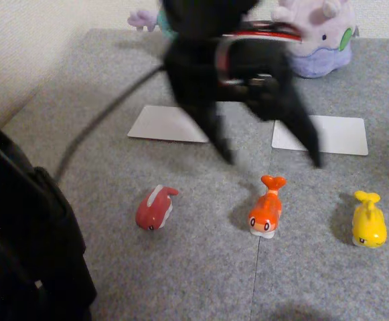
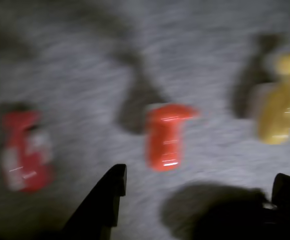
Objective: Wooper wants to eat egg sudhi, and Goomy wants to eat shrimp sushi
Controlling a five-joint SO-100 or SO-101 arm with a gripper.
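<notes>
Black gripper [image 2: 199, 192] fingers, spread wide with nothing between them, frame the blurred wrist view over the gray mat [image 1: 201, 281].

Shrimp sushi [image 1: 266, 207] lies mid-row below the gripper [image 1: 273, 159]; egg sushi [image 1: 369, 219] sits at right, a dark red toy [image 1: 155, 208] at left. Goomy [image 1: 321, 33] sits behind a white card [image 1: 341, 134]; Wooper [image 1: 147, 19] (mostly hidden by the arm) behind another card [image 1: 164, 124].

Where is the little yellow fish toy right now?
In the other view the yellow fish toy lies on the gray mat at far right, beside the orange fish toy.
</notes>
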